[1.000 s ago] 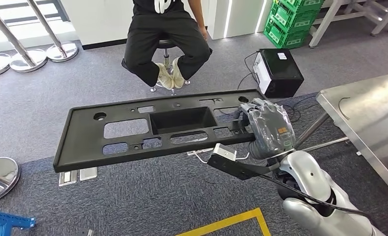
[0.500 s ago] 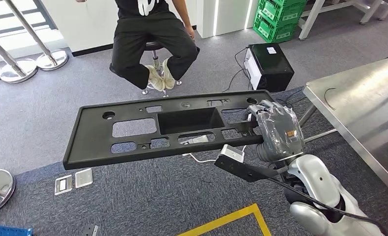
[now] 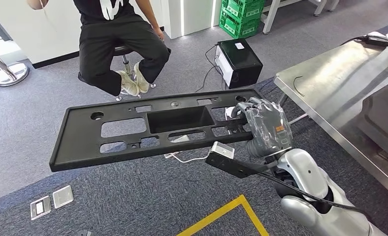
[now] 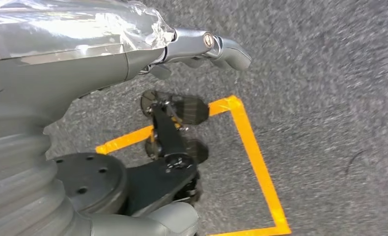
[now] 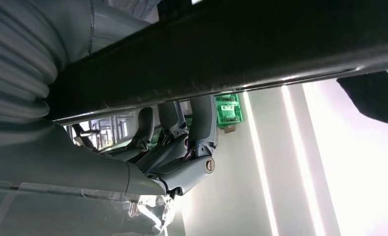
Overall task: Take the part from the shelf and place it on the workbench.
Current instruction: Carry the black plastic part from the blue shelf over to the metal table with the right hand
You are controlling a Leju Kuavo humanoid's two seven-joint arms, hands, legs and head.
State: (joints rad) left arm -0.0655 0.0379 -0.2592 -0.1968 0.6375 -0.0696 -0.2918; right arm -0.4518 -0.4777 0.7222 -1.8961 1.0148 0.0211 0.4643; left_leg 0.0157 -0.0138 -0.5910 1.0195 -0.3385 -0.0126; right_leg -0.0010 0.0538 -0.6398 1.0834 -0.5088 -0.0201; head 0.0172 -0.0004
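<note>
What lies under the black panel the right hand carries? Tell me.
Under the black panel, grey carpet shows through its cutouts, plus a white cable below its edge. The solid parts hide the rest.

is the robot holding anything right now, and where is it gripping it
Yes. The right hand grips the long black plastic part at its right end, fingers lying over that end. The left hand holds nothing.

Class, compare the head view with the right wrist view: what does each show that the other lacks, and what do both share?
Head view alone: the whole black panel with its cut-outs, a seated person, a black box on the carpet, the steel workbench and yellow floor tape.

Right wrist view alone: the panel's underside edge up close, with fingers curled over the panel's top, and bright wall strips behind.

Both: the right hand gripping the panel's end, and green crates.
</note>
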